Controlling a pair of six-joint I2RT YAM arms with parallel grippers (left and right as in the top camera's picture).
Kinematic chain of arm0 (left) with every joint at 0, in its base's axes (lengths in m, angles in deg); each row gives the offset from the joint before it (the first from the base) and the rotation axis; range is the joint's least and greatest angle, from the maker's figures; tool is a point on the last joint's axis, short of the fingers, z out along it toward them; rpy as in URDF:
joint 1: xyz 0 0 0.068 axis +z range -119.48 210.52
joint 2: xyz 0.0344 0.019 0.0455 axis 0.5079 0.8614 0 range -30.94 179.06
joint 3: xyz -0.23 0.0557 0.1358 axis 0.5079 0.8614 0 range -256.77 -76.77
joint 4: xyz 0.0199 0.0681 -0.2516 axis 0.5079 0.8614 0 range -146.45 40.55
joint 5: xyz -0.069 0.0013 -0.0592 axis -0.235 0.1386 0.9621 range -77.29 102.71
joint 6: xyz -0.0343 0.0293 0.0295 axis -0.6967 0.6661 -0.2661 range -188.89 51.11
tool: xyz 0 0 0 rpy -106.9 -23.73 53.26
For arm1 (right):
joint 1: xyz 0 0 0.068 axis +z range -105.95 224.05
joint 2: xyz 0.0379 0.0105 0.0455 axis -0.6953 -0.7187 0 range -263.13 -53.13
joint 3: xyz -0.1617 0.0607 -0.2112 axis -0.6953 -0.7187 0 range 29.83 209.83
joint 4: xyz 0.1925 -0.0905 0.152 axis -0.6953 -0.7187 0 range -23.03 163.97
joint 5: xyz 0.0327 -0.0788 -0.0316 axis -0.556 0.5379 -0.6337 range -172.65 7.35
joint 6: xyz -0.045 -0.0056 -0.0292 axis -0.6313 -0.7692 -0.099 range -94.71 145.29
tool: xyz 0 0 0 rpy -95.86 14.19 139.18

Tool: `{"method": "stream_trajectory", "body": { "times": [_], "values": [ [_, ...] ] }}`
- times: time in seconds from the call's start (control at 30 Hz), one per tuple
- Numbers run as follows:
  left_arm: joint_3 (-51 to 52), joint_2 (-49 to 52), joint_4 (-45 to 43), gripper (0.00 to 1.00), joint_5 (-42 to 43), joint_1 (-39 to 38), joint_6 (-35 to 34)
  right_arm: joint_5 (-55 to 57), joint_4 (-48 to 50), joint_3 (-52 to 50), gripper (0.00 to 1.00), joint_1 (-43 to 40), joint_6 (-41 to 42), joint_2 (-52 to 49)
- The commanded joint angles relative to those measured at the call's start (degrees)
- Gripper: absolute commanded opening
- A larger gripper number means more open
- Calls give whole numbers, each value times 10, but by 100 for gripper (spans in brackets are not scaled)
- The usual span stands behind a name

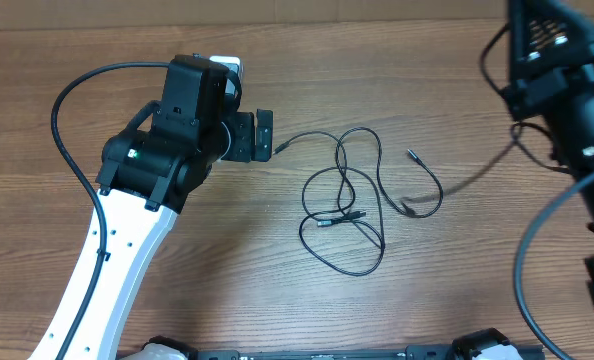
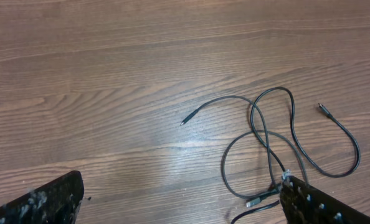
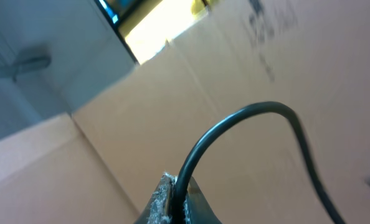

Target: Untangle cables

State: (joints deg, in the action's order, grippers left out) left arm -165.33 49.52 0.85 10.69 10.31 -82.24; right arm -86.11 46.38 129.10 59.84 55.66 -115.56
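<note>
The cables (image 1: pixel 343 215) are thin black cords with small plugs, lying looped over one another on the wooden table right of centre. In the left wrist view the same tangle (image 2: pixel 267 144) lies at the right, with one plug end (image 2: pixel 184 121) stretched out to the left. My left gripper (image 1: pixel 262 135) hovers just left of the tangle, open wide with nothing between its fingers (image 2: pixel 182 190); its right finger (image 2: pixel 316 205) overlaps the cables' lower loop in the view. My right gripper (image 3: pixel 177 190) is shut, raised and facing cardboard, holding a cable.
The right arm (image 1: pixel 562 90) stands at the table's far right with a black cable (image 3: pixel 235 121) held in its fingertips. The left arm's thick cable (image 1: pixel 72 150) arcs along the table's left side. A cardboard wall lines the back.
</note>
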Motion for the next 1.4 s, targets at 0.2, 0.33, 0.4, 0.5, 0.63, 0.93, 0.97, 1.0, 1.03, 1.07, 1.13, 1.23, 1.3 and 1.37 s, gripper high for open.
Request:
{"method": "stream_trajectory", "body": {
  "times": [0.2,0.33,0.4,0.5,0.63,0.93,0.97,1.0,1.03,1.07,1.13,1.23,1.3,1.37],
  "values": [
    [-8,-11,-1,99,-5,-1,9,288,-53,72,4,-2,-128,0],
    [-8,-11,-1,100,-5,-1,9,461,-93,72,4,-2,-208,-5],
    [-8,-11,-1,100,-5,-1,9,603,-103,72,4,-5,-241,-13],
    [-8,-11,-1,99,-5,-1,9,712,-111,72,4,-45,-277,-23],
    [-8,-11,-1,99,-5,-1,9,679,-147,72,4,-134,-276,-35],
    [-8,-11,-1,100,-5,-1,9,463,-303,72,4,-409,-111,-101],
    [-8,-11,-1,100,-5,-1,9,432,-318,72,4,-437,-90,-110],
    [-8,-11,-1,100,-5,-1,9,400,-332,72,4,-467,-69,-120],
    [-8,-11,-1,100,-5,-1,9,354,-352,72,4,-509,-45,-137],
    [-8,-11,-1,100,-5,-1,9,330,-362,72,4,-529,-37,-146],
    [-8,-11,-1,100,-5,-1,9,276,-390,72,4,-586,-31,-179],
    [-8,-11,-1,100,-5,-1,9,222,-409,72,4,-639,-13,-220],
    [-8,-11,-1,100,-5,-1,9,177,-416,72,4,-666,-12,-247],
    [-8,-11,-1,100,-5,-1,9,147,-435,72,4,-693,-4,-284]
  ]
}}
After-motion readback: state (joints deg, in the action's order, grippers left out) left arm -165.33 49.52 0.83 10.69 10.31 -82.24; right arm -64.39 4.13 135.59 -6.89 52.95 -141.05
